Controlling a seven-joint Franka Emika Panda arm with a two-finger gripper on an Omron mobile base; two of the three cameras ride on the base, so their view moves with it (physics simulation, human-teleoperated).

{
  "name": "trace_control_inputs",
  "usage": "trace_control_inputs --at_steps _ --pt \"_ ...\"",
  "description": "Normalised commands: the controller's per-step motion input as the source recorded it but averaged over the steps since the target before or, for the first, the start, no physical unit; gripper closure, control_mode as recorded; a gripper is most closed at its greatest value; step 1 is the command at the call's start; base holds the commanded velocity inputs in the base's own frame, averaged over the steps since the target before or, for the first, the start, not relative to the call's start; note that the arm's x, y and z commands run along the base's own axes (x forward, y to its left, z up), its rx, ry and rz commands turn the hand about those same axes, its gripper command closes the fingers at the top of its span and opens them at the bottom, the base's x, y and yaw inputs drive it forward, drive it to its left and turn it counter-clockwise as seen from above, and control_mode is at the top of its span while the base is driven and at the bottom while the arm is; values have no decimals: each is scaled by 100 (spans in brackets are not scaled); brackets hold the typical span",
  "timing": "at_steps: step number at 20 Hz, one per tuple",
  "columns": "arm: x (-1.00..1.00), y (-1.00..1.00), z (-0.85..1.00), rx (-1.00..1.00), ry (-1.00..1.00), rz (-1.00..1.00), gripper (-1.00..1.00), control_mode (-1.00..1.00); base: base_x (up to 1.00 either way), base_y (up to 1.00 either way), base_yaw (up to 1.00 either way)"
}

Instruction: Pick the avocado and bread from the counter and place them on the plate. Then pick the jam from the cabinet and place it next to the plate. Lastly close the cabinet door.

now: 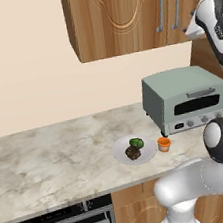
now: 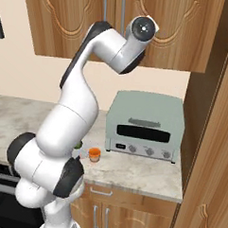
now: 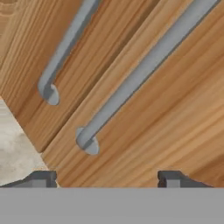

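- Already resting on the plain white round shallow plate point(image 1: 149, 154): the small bright green rounded avocado point(image 1: 136, 142) and the dark brown rough lump of bread point(image 1: 133, 153), touching or nearly so, green lump on the far side — placed as the first step asks.
- Just beside the plate's right rim, on the beige and grey marbled stone counter point(image 1: 50, 158): the small squat orange jam jar point(image 1: 164, 144), upright, in front of the pale green toaster oven point(image 1: 185, 97); also seen from the right base view point(image 2: 94, 154), just right of the arm. Apparently set near the plate rather than on it, as the second step wants.
- Up high, close against the warm brown wooden wall cabinet point(image 1: 119, 16): the two-finger gripper point(image 3: 106, 178), dark tips standing wide apart with nothing between them, holding nothing.
- Dead ahead in the hand view: two carved cabinet doors point(image 3: 166, 109) lying flush, both long silver bar handles point(image 3: 144, 72) side by side, no dark gap or shelf showing between the panels.
- Probably the closing step, at or near its end; doors look shut from both base views, which would explain empty spread jaws close to the wood, not clamped on a handle.
- Left to judge: whether the door sits fully home — hard to tell from here.
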Motion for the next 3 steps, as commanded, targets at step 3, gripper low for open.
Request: trace_control_inputs --at_steps 3 --pt "-86 8 0 0 0 -5 -100 -100 0 0 0"
